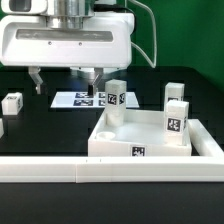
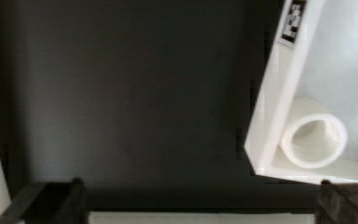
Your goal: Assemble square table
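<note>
One tabletop (image 1: 140, 140), white, raised rim, rests on the black table (image 1: 40, 120) against the border wall (image 1: 110, 172); three legs (image 1: 177, 118) stand upright in it. Gripper (image 1: 66, 80): jaws wide apart, empty, hovering above the black table.

Three legs (image 1: 117, 97) upright in tabletop (image 1: 112, 142); marker board (image 1: 78, 100) behind.

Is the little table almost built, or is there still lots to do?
Partly built. Done: three legs stand upright in the tabletop, one at its left back corner and two on its right side, and. In hand: nothing; the hand hangs open and empty above the black table. Left: a loose leg lies at the exterior view's left, and the wrist view shows an empty socket.
</note>
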### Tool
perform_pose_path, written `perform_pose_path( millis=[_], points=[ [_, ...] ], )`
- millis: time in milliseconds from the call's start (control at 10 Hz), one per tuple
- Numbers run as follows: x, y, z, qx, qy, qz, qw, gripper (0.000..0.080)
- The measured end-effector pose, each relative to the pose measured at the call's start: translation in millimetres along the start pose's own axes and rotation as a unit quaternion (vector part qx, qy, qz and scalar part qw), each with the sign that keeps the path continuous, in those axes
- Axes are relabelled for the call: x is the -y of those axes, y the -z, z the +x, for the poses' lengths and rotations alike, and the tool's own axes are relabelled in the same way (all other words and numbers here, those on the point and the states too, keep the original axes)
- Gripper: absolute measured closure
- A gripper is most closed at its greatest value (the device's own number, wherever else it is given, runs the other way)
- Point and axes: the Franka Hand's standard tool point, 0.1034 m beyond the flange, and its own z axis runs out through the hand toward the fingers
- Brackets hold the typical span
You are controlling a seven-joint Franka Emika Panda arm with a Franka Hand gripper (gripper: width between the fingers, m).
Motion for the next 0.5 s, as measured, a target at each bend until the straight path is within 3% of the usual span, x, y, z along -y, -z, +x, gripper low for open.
perform_pose_path(
  millis=[100,300,500],
  points=[
    [-12.6,-1.3,-6.1,0.005,0.005,-0.003,1.0,0.015],
    [-58.0,-4.8,-25.7,0.014,0.033,-0.009,0.999,0.015],
    [-91.3,-7.5,-39.9,0.016,0.031,-0.016,0.999,0.015]
  ],
)
